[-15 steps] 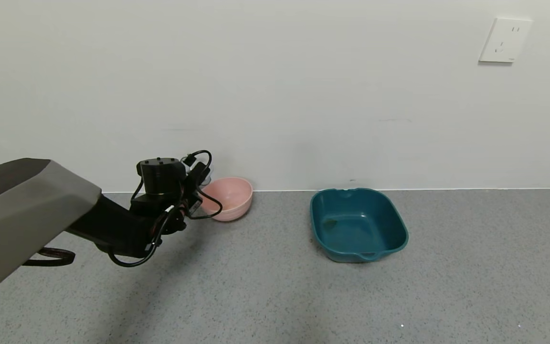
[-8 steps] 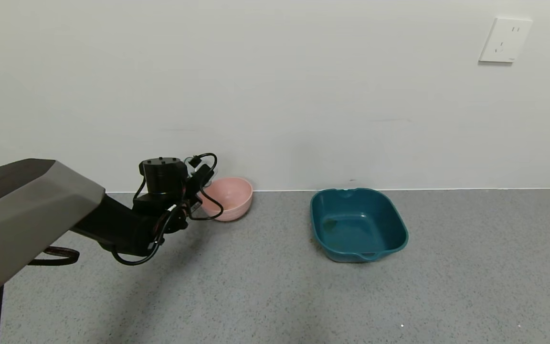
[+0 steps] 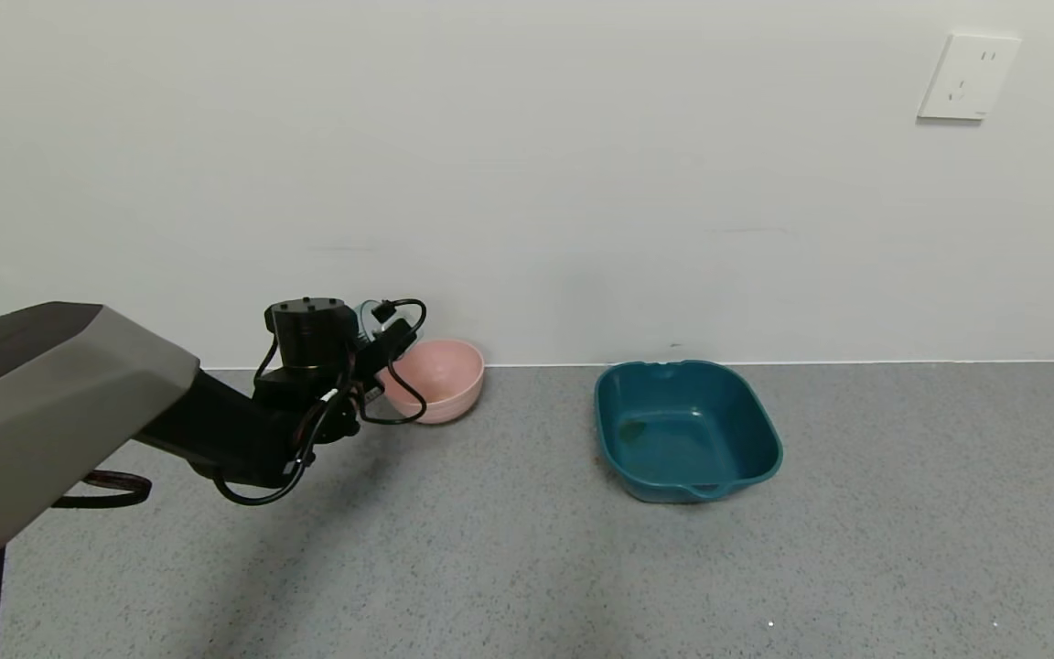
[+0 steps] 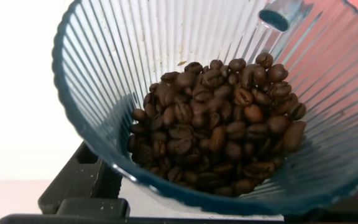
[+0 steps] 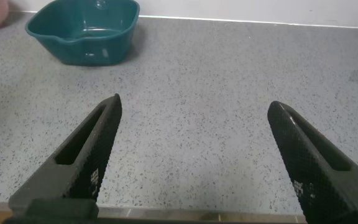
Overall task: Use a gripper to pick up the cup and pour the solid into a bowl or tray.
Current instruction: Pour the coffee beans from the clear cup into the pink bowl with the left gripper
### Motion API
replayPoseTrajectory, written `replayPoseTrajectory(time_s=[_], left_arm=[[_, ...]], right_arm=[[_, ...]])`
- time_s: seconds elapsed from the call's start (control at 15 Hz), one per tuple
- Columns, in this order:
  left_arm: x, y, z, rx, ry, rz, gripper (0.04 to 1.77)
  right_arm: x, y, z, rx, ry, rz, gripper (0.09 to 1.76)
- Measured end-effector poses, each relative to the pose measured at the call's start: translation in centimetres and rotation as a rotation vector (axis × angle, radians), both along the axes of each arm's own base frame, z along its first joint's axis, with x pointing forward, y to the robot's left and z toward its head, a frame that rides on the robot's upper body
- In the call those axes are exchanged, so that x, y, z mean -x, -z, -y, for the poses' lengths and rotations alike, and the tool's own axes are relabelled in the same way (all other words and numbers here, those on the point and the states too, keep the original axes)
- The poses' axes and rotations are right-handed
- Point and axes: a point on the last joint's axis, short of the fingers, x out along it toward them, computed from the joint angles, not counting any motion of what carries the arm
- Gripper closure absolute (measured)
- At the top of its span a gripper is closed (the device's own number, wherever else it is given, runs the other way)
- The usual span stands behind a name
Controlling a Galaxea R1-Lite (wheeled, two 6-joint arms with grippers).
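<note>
The translucent blue-grey ribbed plastic cup [image 4: 185, 93] was held by the left end effector [image 3: 379, 340], whose jaws were clamped wide apart on it, at the far left of the scene close to the white wall [image 3: 527, 165]. In the head view only a sliver of the cup's rim [image 3: 368, 313] showed behind the black wrist joint and its looped cables, raised above the speckled grey table [image 3: 527, 549] and just left of the small round pale pink bowl [image 3: 440, 380]. The left wrist view looked straight into the cup, which was tilted, with its heap of small dark brown coffee-bean-like pellets [image 4: 219, 127] lying against the lower side of the ribbed wall and inside the rim. The loop handle [image 4: 278, 15] showed at the edge of that view.

The pink bowl sat on the table against the base of the wall, and whether it held anything could not be told. Well to its right stood the larger teal squarish plastic basin [image 3: 684, 430], apart from both the bowl and the arm. A white wall socket [image 3: 968, 78] was mounted high on the wall at far right.

The right end effector [image 5: 194, 155] hung over bare table at the near right with its two black fingers [image 5: 82, 155] spread wide and nothing between them; the teal basin lay far to its left.
</note>
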Motion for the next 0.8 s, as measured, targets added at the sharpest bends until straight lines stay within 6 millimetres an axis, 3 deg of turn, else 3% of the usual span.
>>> replayPoseTrajectory(time_s=[0.8], left_arm=[[-0.27,0.17,0.05,-0.180,0.025,-0.055,0.49]], right_arm=[[0.00,0.00,0.00,0.000,0.001,0.000,0.14]])
